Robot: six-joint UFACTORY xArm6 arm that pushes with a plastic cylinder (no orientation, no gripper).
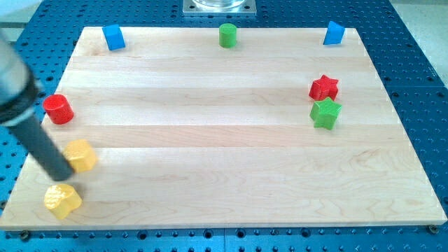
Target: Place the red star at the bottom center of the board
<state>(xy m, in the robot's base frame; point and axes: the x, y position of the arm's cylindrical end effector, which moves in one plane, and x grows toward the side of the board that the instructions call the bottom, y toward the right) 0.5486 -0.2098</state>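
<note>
My tip (63, 175) sits at the desk's (210, 154) left edge, touching one yellow block (81, 155) and just above another (62, 201), with a red cylinder (58, 109) near above; there are no jaws, only the rod. The red star (324, 88) lies well apart at the view's right, touching the green star (325, 113) below it. Two blue blocks (114, 37) (334, 33) and a green cylinder (227, 35) line the top edge.
</note>
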